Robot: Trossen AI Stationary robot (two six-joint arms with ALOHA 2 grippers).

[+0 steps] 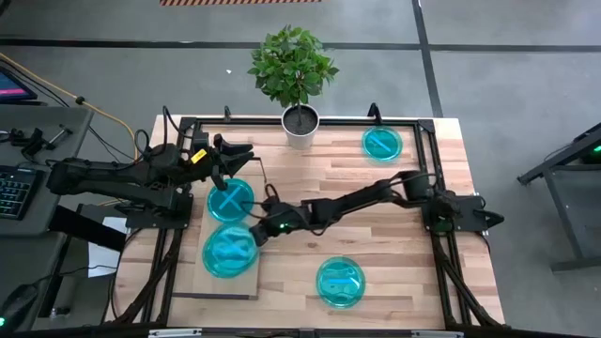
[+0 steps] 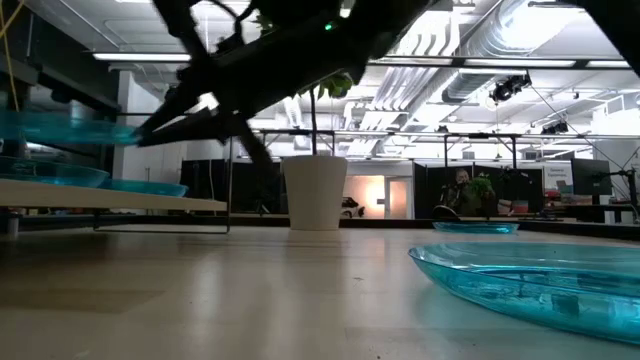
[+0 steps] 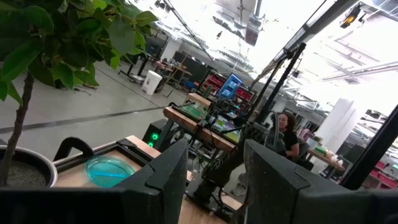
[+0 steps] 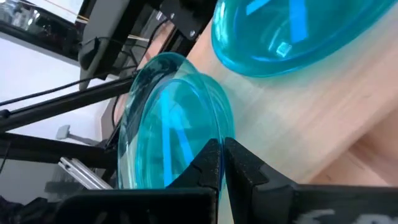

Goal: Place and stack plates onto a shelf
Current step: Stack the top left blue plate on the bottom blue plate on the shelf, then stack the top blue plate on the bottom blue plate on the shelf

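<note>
Several cyan plates show. My right gripper (image 1: 254,231) is shut on one plate (image 1: 228,250) above the near half of the pale wooden shelf (image 1: 232,284). In the low view this plate (image 2: 55,126) hovers over another plate (image 2: 45,172) lying on the shelf (image 2: 150,203). One more plate (image 1: 230,200) lies flat on the shelf's far half. Two others rest on the tabletop, one far right (image 1: 381,143) and one near (image 1: 340,282). My left gripper (image 1: 242,153) is open over the shelf's far end, touching nothing. My right gripper (image 4: 222,152) pinches the plate's rim (image 4: 208,134) between its two fingers, on the edge toward the table's right. The fingers come slanting down from the right. The plate is lifted clear and sits nearly level above the plate on the shelf.
A white pot (image 1: 300,127) with a leafy plant stands at the table's far edge, just beyond the shelf. A black frame (image 1: 423,122) runs around the tabletop. Bare wood (image 1: 376,239) lies between the shelf and the right arm's base. A person (image 3: 287,127) sits far behind the table.
</note>
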